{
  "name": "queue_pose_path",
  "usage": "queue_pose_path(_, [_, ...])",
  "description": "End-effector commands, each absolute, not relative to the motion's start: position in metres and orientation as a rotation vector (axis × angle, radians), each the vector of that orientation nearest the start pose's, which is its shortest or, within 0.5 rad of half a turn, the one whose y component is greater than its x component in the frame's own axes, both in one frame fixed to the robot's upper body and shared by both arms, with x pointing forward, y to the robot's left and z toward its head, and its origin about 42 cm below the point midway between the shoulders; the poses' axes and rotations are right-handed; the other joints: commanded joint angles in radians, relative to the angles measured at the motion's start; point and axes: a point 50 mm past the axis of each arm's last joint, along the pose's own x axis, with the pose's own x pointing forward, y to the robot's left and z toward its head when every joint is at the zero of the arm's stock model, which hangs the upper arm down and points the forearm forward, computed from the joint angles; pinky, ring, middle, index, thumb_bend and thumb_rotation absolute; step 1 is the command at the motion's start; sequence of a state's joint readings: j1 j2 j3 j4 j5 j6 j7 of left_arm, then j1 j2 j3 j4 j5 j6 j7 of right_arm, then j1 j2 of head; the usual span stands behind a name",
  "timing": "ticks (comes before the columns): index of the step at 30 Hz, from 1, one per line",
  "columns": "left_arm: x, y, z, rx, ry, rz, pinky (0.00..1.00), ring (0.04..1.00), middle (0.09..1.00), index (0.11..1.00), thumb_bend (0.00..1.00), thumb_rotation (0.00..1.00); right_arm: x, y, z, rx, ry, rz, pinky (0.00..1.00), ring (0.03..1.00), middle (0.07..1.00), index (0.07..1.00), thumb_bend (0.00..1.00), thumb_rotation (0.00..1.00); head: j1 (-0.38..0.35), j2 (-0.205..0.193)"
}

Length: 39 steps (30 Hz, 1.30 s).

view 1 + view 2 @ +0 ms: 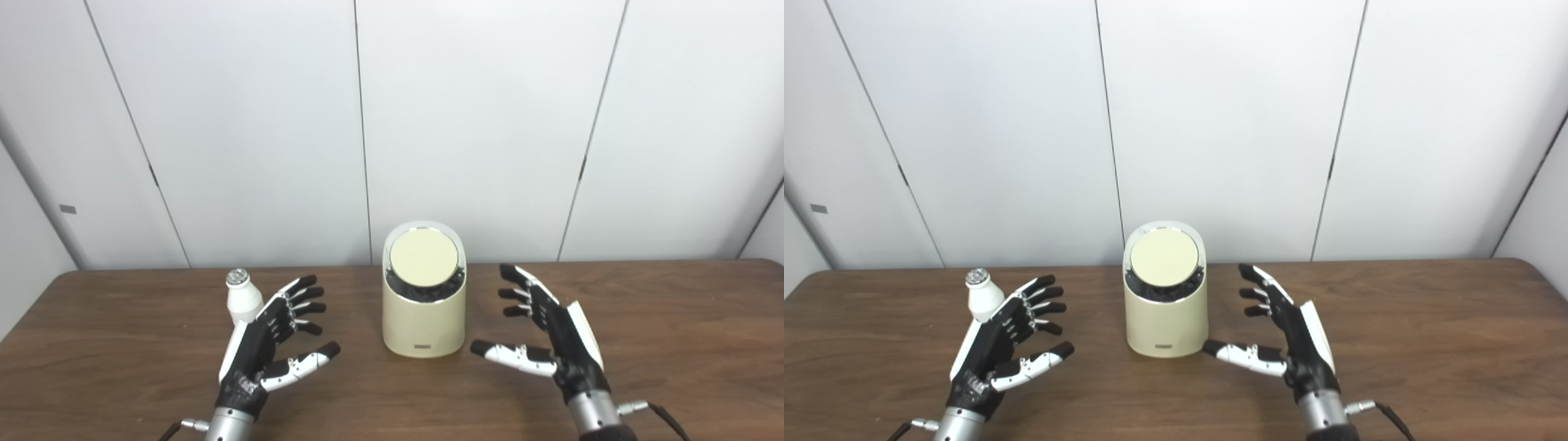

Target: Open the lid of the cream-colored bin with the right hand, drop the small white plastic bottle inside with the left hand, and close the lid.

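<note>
The cream-colored bin [422, 318] stands upright mid-table, its round lid [424, 258] lying shut in the slanted top. A small white plastic bottle [242, 298] with a silvery cap stands upright to the bin's left. My left hand [275, 334] is open, palm toward the bin, just in front and to the right of the bottle, partly covering its lower body, holding nothing. My right hand [545, 331] hovers open to the right of the bin, thumb pointing at its base, apart from it.
The brown wooden table [674, 343] runs to both sides, its back edge against a white panelled wall [478, 122]. Nothing else stands on the table.
</note>
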<state>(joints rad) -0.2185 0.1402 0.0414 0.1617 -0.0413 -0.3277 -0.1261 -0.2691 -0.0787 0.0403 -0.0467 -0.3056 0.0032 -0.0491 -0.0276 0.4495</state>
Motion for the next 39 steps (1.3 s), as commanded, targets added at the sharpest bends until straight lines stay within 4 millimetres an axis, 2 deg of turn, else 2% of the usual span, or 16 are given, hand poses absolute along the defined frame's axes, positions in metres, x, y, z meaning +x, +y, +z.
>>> queue_pose_path(1, [0.36,0.247,0.166,0.132,-0.475,-0.143,0.59,0.744,0.812,0.858,0.68,0.06,0.372,-0.195,0.231,-0.392,-0.428,0.004,0.68,0.815,0.886,0.883,0.78,0.31,0.0,0.001])
queue_pose_path(3, [0.36,0.247,0.166,0.133,-0.473,-0.144,0.59,0.744,0.812,0.858,0.68,0.06,0.379,-0.193,0.239,-0.415,-0.424,-0.002,0.7,0.828,0.89,0.899,0.79,0.31,-0.003,0.002])
queue_pose_path(4, [0.36,0.246,0.166,0.134,-0.471,-0.145,0.59,0.746,0.812,0.858,0.68,0.07,0.383,-0.193,0.243,-0.428,-0.422,-0.006,0.71,0.837,0.899,0.949,0.8,0.33,-0.003,0.002])
queue_pose_path(6, [0.361,0.245,0.166,0.136,-0.472,-0.145,0.58,0.744,0.81,0.856,0.68,0.07,0.393,-0.191,0.255,-0.469,-0.413,-0.013,0.72,0.852,0.913,0.99,0.81,0.37,-0.001,0.001])
queue_pose_path(12, [0.362,0.241,0.166,0.141,-0.481,-0.143,0.58,0.731,0.8,0.84,0.68,0.03,0.41,-0.186,0.282,-0.533,-0.413,-0.037,0.68,0.84,0.926,1.0,0.81,0.36,0.003,0.002])
queue_pose_path(18, [0.363,0.24,0.166,0.143,-0.489,-0.143,0.58,0.726,0.795,0.834,0.69,0.05,0.423,-0.182,0.301,-0.59,-0.399,-0.055,0.64,0.834,0.92,1.0,0.84,0.38,0.004,0.001])
queue_pose_path(26, [0.363,0.239,0.166,0.139,-0.492,-0.142,0.57,0.723,0.797,0.833,0.68,0.02,0.432,-0.166,0.312,-0.632,-0.364,-0.052,0.63,0.848,0.951,1.0,0.87,0.39,0.001,0.003])
queue_pose_path(36, [0.363,0.237,0.167,0.136,-0.494,-0.142,0.57,0.724,0.799,0.833,0.67,0.02,0.443,-0.146,0.309,-0.712,-0.335,-0.059,0.63,0.863,0.972,1.0,0.92,0.42,0.01,0.007])
queue_pose_path(39, [0.363,0.237,0.167,0.138,-0.493,-0.145,0.58,0.724,0.8,0.833,0.67,0.02,0.445,-0.142,0.306,-0.725,-0.331,-0.05,0.67,0.884,0.974,1.0,0.93,0.42,0.01,0.007])
